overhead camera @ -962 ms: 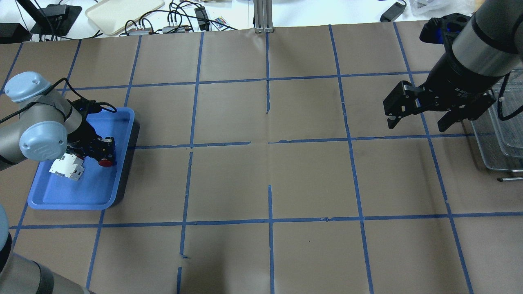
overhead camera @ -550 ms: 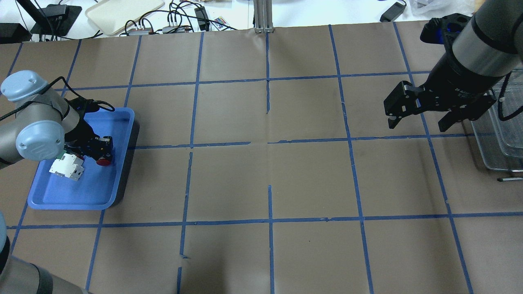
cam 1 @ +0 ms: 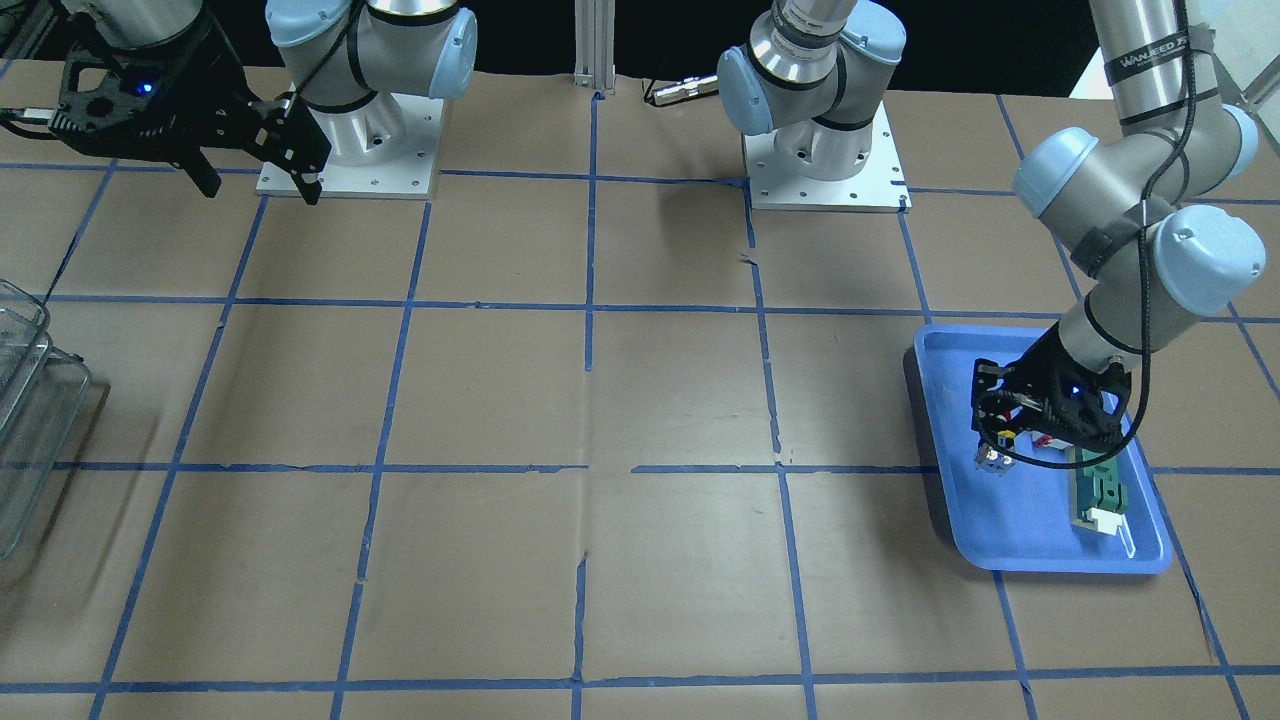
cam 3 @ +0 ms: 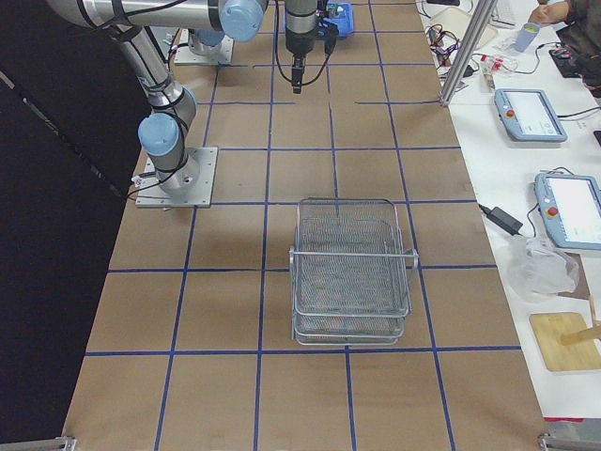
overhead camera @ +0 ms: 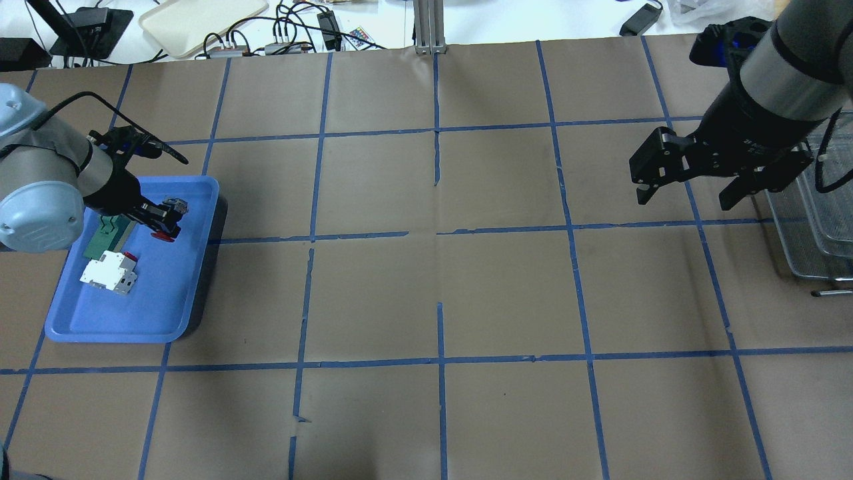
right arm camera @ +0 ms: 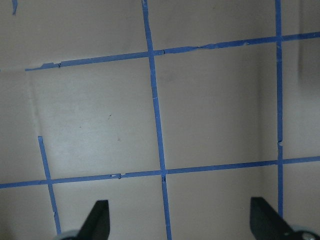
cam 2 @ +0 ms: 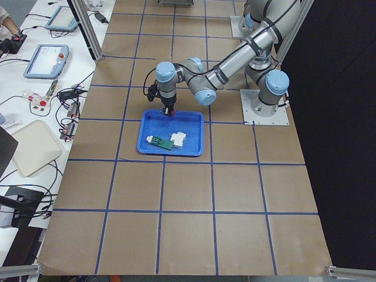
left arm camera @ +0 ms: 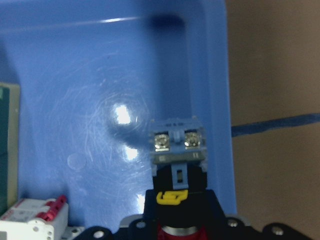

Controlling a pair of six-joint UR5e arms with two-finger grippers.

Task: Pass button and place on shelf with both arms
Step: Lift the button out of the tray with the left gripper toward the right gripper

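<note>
A white-and-red breaker block (overhead camera: 108, 275) lies just beside a flat green part (overhead camera: 100, 241) inside the blue tray (overhead camera: 133, 321)

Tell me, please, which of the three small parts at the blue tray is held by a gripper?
The red-capped button, clamped in the left gripper; the white breaker and the green part lie loose in the tray.

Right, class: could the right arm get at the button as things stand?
Probably not. The button sits in the jaws of the left gripper over the blue tray; the right gripper hangs open at the shelf's end of the table. Nothing blocks it; the gap looks too wide.
</note>
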